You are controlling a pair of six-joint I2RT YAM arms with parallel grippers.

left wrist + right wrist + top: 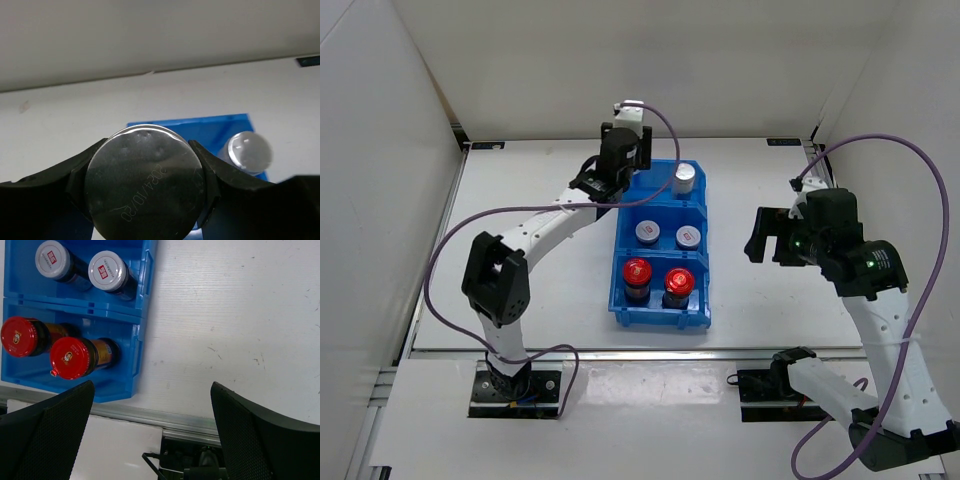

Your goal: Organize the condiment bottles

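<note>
Left gripper [618,165] is clamping a smooth, round metal can [145,187] over the blue plastic bin's [660,320] far end. Right gripper [150,435] is hanging wide open over the white table [240,315] beside it.

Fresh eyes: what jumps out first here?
The left gripper clamped on a silver-grey cylinder bottle above the far end of the blue plastic three-compartment bin, where its twin stands. Two dark jars with red domed caps in the near compartment. The right gripper hangs open over the white table, right of the bin.
</note>
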